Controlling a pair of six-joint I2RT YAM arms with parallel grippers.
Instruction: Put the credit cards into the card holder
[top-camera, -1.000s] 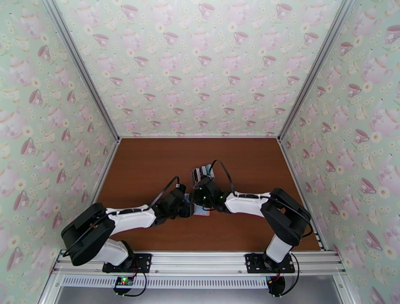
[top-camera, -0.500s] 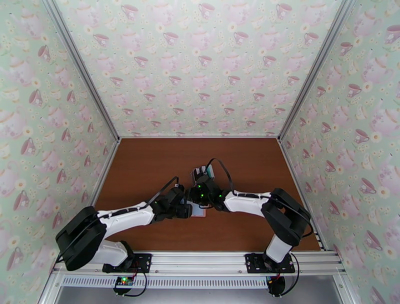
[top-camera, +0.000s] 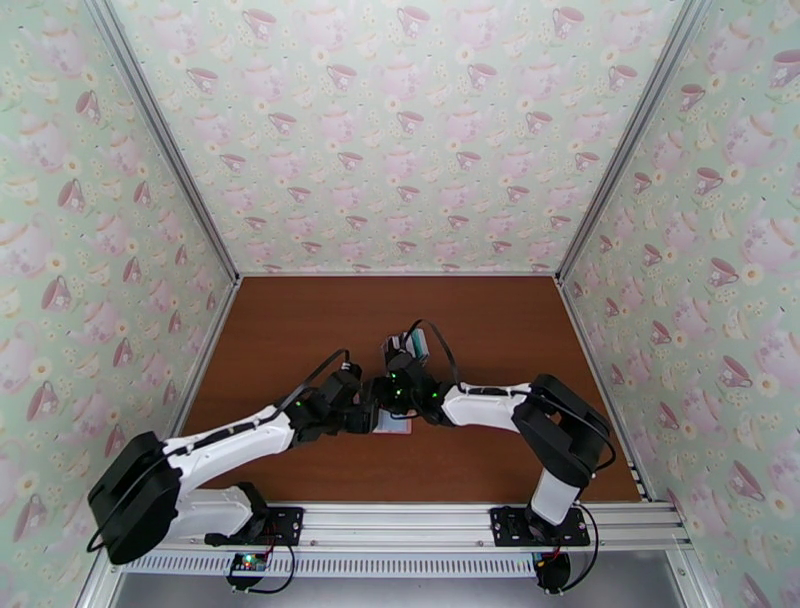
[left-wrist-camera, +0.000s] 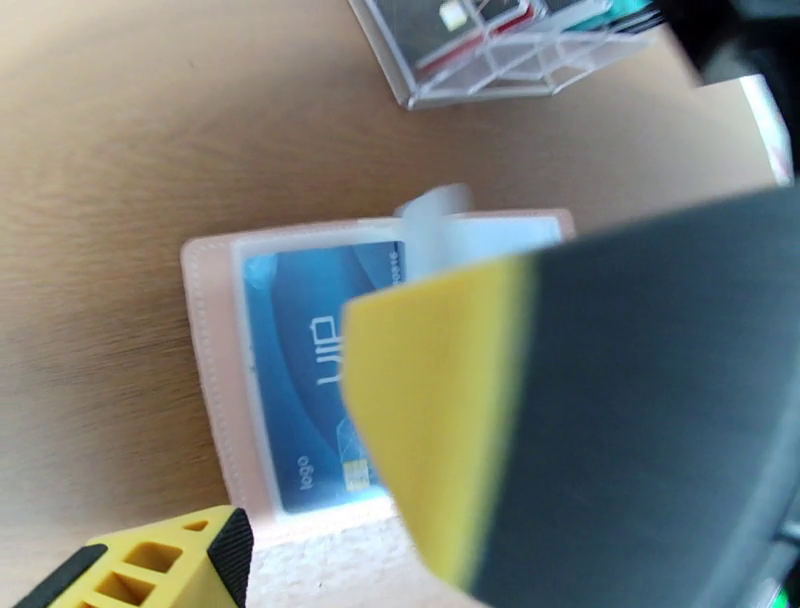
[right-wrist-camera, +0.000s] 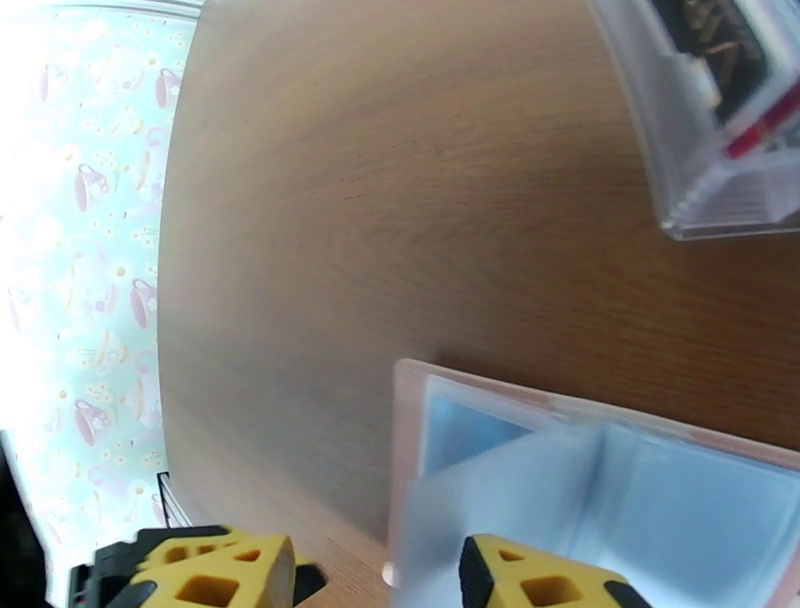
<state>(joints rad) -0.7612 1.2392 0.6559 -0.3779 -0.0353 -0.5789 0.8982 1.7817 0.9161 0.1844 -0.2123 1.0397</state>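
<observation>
The pink card holder (left-wrist-camera: 205, 330) lies open on the table, and a blue credit card (left-wrist-camera: 300, 380) rests in its clear pocket. A translucent pocket leaf (left-wrist-camera: 440, 215) stands up from its middle. My left gripper (left-wrist-camera: 290, 500) hovers open just over the card with nothing between its yellow fingers (left-wrist-camera: 430, 400). My right gripper (right-wrist-camera: 370, 575) is open low over the card holder (right-wrist-camera: 640, 480), one finger (right-wrist-camera: 540, 580) against the raised leaf (right-wrist-camera: 500, 500). In the top view both grippers, left (top-camera: 368, 418) and right (top-camera: 398, 398), meet over the card holder (top-camera: 395, 427).
A clear slotted plastic card rack (top-camera: 405, 348) with several cards stands just behind the wallet, also seen as the rack (left-wrist-camera: 500, 50) and the rack (right-wrist-camera: 720, 110) in the wrist views. Bare brown table lies to the left and far side; patterned walls enclose it.
The left arm has stretched out lower and its gripper has opened a little and drawn slightly left. The right gripper shifted slightly left, its jaws unchanged.
</observation>
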